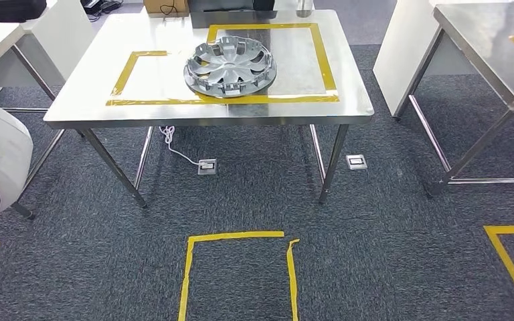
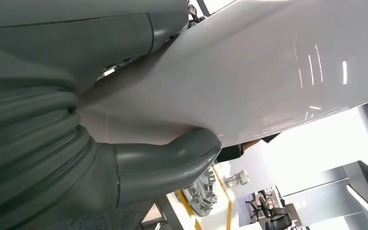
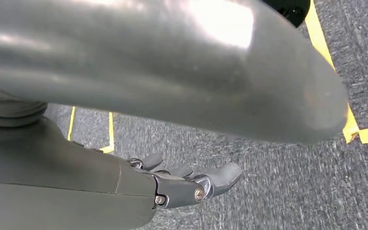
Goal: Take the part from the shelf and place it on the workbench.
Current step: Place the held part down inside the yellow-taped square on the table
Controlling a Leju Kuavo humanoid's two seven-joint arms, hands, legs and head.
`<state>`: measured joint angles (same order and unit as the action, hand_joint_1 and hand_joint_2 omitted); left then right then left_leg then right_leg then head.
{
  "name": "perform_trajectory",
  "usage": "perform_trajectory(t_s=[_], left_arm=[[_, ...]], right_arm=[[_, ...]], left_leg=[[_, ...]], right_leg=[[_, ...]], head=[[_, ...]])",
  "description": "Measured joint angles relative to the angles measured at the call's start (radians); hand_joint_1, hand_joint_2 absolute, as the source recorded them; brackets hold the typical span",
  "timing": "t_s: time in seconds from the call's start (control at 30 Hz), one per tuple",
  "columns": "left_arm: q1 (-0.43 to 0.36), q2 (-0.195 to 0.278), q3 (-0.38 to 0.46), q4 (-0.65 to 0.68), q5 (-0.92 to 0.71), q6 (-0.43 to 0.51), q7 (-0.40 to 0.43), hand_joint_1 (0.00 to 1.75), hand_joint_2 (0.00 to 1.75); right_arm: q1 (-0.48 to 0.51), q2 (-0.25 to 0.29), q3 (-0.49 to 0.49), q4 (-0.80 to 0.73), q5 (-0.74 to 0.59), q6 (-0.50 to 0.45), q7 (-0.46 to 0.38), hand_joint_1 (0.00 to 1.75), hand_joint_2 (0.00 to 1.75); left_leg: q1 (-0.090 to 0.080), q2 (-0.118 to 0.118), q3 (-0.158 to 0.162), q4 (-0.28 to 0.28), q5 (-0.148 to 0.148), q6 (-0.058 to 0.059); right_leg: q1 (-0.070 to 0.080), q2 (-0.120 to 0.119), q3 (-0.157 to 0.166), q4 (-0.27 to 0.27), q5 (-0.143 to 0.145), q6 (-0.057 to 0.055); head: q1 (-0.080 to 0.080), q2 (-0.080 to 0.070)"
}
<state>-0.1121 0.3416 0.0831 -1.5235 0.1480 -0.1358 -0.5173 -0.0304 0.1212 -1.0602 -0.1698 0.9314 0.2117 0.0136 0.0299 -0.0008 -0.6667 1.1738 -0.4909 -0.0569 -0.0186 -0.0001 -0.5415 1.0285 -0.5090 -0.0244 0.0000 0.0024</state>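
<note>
Here the grey carpet [image 1: 375, 221] spreads under everything, marked with yellow tape outlines [image 1: 237, 271]. On it stands the steel workbench [image 1: 94, 100], its top framed with more yellow tape. A silver wheel cover [image 1: 230, 65] lies flat on the workbench, straddling the tape line between two marked boxes. A second steel table [image 1: 488, 47] stands to the right. The right hand [image 3: 191, 182] hangs above the carpet, fingers [image 3: 223, 176] stretched out, holding nothing. The left hand [image 2: 124, 167] sits close against a white surface; its thumb [image 2: 182, 155] shows, but I cannot tell its state.
</note>
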Motion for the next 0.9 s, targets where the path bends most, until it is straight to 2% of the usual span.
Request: perform_trajectory(t_s=[0.03, 0.07, 0.1, 0.2, 0.23, 0.27, 0.3, 0.37, 0.4, 0.43, 0.47, 0.5, 0.53, 0.57, 0.63, 0.73, 0.77, 0.8, 0.87, 0.9], left_arm=[[-0.001, 0.0, 0.0, 0.002, 0.001, 0.0, 0.0, 1.75, 1.75], [-0.001, 0.0, -0.001, 0.003, 0.001, 0.0, 0.0, 1.75, 1.75], [-0.001, 0.0, -0.001, 0.005, 0.001, 0.001, 0.0, 1.75, 1.75], [0.0, 0.001, -0.003, 0.007, 0.002, 0.002, 0.0, 1.75, 1.75], [-0.001, 0.002, -0.003, 0.006, 0.002, 0.002, 0.0, 1.75, 1.75], [-0.002, 0.002, -0.003, 0.006, 0.002, 0.002, 0.0, 1.75, 1.75], [-0.003, 0.002, -0.003, 0.006, 0.002, 0.002, -0.001, 1.75, 1.75], [-0.001, 0.002, -0.003, 0.007, 0.003, 0.004, -0.001, 1.75, 1.75], [0.001, 0.002, -0.003, 0.007, 0.004, 0.005, -0.001, 1.75, 1.75], [0.003, 0.002, -0.003, 0.007, 0.004, 0.006, -0.002, 1.75, 1.75], [0.004, 0.002, -0.003, 0.007, 0.004, 0.008, -0.003, 1.75, 1.75], [0.004, 0.002, -0.003, 0.007, 0.005, 0.01, -0.004, 1.75, 1.75], [0.004, 0.002, -0.003, 0.007, 0.005, 0.013, -0.006, 1.75, 1.75], [0.005, 0.002, -0.003, 0.007, 0.005, 0.015, -0.008, 1.75, 1.75], [0.007, 0.001, -0.003, 0.006, 0.005, 0.019, -0.009, 1.75, 1.75], [0.01, 0.003, -0.004, 0.001, 0.005, 0.024, -0.012, 1.75, 1.75], [0.01, 0.004, -0.004, -0.001, 0.005, 0.026, -0.013, 1.75, 1.75], [0.011, 0.005, -0.004, -0.002, 0.005, 0.027, -0.014, 1.75, 1.75], [0.015, 0.005, -0.004, -0.001, 0.004, 0.028, -0.015, 1.75, 1.75], [0.017, 0.004, -0.005, 0.0, 0.004, 0.029, -0.014, 1.75, 1.75]], right_arm=[[0.0, 0.0, -0.001, 0.0, 0.0, 0.0, 0.0, 0.0, 0.0], [0.0, -0.001, -0.001, 0.0, 0.0, -0.001, 0.0, 0.0, 0.0], [0.0, -0.002, -0.002, 0.0, 0.0, -0.001, 0.0, 0.0, 0.0], [-0.002, -0.002, -0.002, 0.0, 0.0, -0.002, 0.0, 0.0, 0.0], [-0.002, -0.002, -0.002, 0.0, 0.0, -0.002, 0.0, 0.0, 0.0], [-0.003, -0.002, -0.002, 0.0, 0.0, -0.002, 0.0, 0.0, 0.0], [-0.003, -0.002, -0.002, 0.0, 0.0, -0.002, 0.0, 0.0, 0.0], [-0.002, -0.002, -0.002, 0.0, 0.0, -0.002, 0.0, 0.0, 0.0], [-0.001, -0.002, -0.002, 0.0, 0.0, -0.002, 0.0, 0.0, 0.0], [0.001, -0.002, -0.002, 0.0, 0.0, -0.002, 0.0, 0.0, 0.0], [0.002, -0.002, -0.002, 0.0, 0.001, -0.002, 0.0, 0.0, 0.0], [0.003, -0.002, -0.002, 0.0, 0.001, -0.002, 0.0, 0.0, 0.0], [0.003, -0.003, -0.002, 0.0, 0.001, -0.002, 0.0, 0.0, 0.0], [0.002, -0.004, -0.002, 0.0, 0.001, -0.002, 0.001, 0.0, 0.0], [0.0, -0.006, -0.002, 0.0, 0.001, -0.002, 0.001, 0.0, 0.0], [0.001, -0.005, -0.002, 0.0, 0.001, -0.002, 0.001, 0.0, 0.0], [0.001, -0.005, -0.002, 0.0, 0.001, -0.002, 0.001, 0.0, 0.0], [0.002, -0.004, -0.002, 0.0, 0.001, -0.003, 0.001, 0.0, 0.0], [0.001, -0.005, -0.002, 0.0, 0.001, -0.003, 0.002, 0.0, 0.0], [0.001, -0.005, -0.002, 0.0, 0.001, -0.003, 0.002, 0.0, 0.0]], left_leg=[[0.0, 0.002, 0.028, -0.063, 0.027, -0.001], [-0.001, 0.003, 0.047, -0.107, 0.04, 0.003], [-0.003, 0.004, 0.056, -0.125, 0.039, 0.009], [-0.005, 0.0, 0.058, -0.126, 0.03, 0.038], [-0.005, 0.0, 0.062, -0.127, 0.028, 0.046], [-0.005, 0.0, 0.066, -0.129, 0.026, 0.053], [-0.007, 0.0, 0.068, -0.129, 0.023, 0.059], [-0.013, 0.0, 0.07, -0.129, 0.018, 0.067], [-0.016, 0.0, 0.072, -0.129, 0.016, 0.069], [-0.019, -0.002, 0.076, -0.128, 0.013, 0.071], [-0.022, -0.004, 0.081, -0.128, 0.009, 0.071], [-0.024, -0.005, 0.087, -0.129, 0.005, 0.071], [-0.027, -0.006, 0.092, -0.128, 0.001, 0.069], [-0.029, -0.007, 0.094, -0.128, -0.003, 0.065], [-0.029, -0.008, 0.096, -0.129, -0.008, 0.056], [-0.027, -0.007, 0.098, -0.121, -0.019, 0.039], [-0.028, -0.007, 0.087, -0.093, -0.034, 0.034], [-0.025, -0.006, 0.063, -0.044, -0.055, 0.028], [-0.02, -0.005, -0.011, 0.084, -0.101, 0.017], [-0.016, -0.005, -0.042, 0.127, -0.106, 0.012]], right_leg=[[-0.001, 0.001, 0.004, 0.003, -0.007, 0.008], [0.0, 0.001, 0.006, 0.004, -0.013, 0.015], [0.003, 0.002, 0.006, 0.004, -0.016, 0.022], [0.003, 0.0, 0.012, 0.001, -0.023, 0.038], [0.002, 0.0, 0.007, 0.018, -0.034, 0.043], [0.001, 0.0, -0.01, 0.057, -0.054, 0.046], [0.001, 0.0, -0.042, 0.118, -0.081, 0.047], [0.004, 0.0, -0.127, 0.257, -0.127, 0.044], [0.007, 0.0, -0.155, 0.293, -0.127, 0.04], [0.01, 0.0, -0.165, 0.291, -0.106, 0.034], [0.013, 0.001, -0.154, 0.247, -0.067, 0.027], [0.019, 0.001, -0.128, 0.176, -0.02, 0.017], [0.024, 0.001, -0.1, 0.108, 0.011, 0.007], [0.029, 0.0, -0.079, 0.054, 0.031, 0.001], [0.033, -0.002, -0.064, 0.017, 0.031, -0.004], [0.027, -0.002, -0.046, 0.001, 0.033, -0.01], [0.023, -0.003, -0.036, -0.006, 0.034, -0.014], [0.02, -0.003, -0.028, -0.011, 0.033, -0.016], [0.018, -0.004, -0.018, -0.012, 0.025, -0.02], [0.017, -0.003, -0.013, -0.012, 0.02, -0.02]], head=[[-0.002, 0.0], [-0.004, 0.0], [-0.004, 0.0], [-0.002, 0.0], [-0.002, 0.0], [0.0, 0.0], [0.001, 0.0], [0.003, 0.0], [0.003, 0.0], [0.003, 0.0], [0.004, 0.0], [0.004, 0.0], [0.004, 0.0], [0.004, 0.0], [0.003, 0.0], [0.001, 0.0], [-0.002, 0.0], [-0.006, 0.0], [-0.01, 0.0], [-0.011, 0.0]])
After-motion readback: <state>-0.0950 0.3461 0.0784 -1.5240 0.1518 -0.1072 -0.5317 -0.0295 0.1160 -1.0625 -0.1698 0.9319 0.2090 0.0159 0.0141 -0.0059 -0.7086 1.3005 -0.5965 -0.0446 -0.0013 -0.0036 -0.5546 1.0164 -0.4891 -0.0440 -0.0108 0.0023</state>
